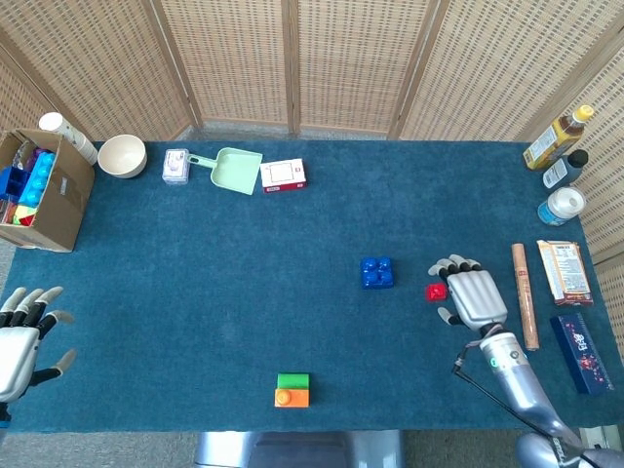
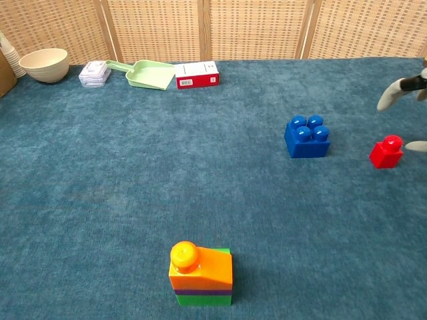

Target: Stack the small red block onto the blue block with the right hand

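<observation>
At the far left my left hand (image 1: 21,343) hangs over the near left part of the table, fingers spread apart and holding nothing. Above it sits an open cardboard box (image 1: 57,200) with bright toys inside, a paper cup (image 1: 60,129) just behind it, and then a smooth cream bowl (image 1: 122,155). Next come a small clear plastic case (image 1: 175,165), a pale green plastic scoop (image 1: 232,170) with a flat pan and short handle, and a red-and-white carton (image 1: 284,175) just beside it. All of it lies on a deep blue, short-piled cloth (image 1: 244,273) that covers the table, with woven cane screens (image 1: 341,58) behind.

Near the front edge stands a short stack of blocks (image 2: 200,273): green below, orange on top, with a rounded yellow stud.

Right of the middle sits the blue block (image 2: 307,137), a glossy square brick with round studs on top. Just beyond it, apart from it, the small red block (image 2: 386,151) rests on the cloth, a single stud on its top.

My right hand (image 1: 471,292) is right beside that red block, palm down, fingers wide and curving over it. It holds nothing; I cannot tell whether a fingertip touches the block. In the chest view only pale fingertips (image 2: 389,97) show at the right edge, above and beside the red block.

Further right lie a slim wooden stick (image 1: 525,295), a printed snack packet (image 1: 564,271) and a dark flat box (image 1: 580,349), with three bottles (image 1: 561,161) at the far corner.
</observation>
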Available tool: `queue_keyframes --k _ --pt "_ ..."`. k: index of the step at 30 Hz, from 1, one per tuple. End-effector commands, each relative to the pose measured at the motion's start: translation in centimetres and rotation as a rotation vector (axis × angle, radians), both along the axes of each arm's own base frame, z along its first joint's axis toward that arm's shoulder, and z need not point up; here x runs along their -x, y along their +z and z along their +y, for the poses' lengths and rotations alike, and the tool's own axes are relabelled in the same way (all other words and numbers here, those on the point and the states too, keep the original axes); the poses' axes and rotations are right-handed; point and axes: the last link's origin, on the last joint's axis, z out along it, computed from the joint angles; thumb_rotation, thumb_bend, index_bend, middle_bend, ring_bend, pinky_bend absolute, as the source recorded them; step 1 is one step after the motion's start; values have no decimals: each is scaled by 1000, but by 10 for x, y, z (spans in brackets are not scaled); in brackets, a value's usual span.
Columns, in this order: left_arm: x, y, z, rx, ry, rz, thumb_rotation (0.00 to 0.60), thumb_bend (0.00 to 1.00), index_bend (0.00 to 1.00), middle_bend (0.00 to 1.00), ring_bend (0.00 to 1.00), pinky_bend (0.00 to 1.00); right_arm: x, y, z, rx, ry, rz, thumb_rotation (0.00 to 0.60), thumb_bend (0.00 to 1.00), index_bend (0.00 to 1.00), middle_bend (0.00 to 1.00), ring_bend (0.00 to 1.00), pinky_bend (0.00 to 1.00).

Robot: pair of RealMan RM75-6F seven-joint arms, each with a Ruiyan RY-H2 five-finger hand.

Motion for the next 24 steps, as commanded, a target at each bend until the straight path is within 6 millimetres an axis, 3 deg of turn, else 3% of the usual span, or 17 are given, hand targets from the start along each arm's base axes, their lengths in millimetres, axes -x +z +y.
queue_keyframes --k 1,24 --pt "0 0 1 -1 0 -1 600 312 388 162 136 0 0 -8 -7 -6 -6 15 600 236 281 246 169 242" --pt "0 -2 4 10 -8 -11 600 312 390 161 136 0 25 -32 -21 -10 -115 49 600 237 314 237 169 244"
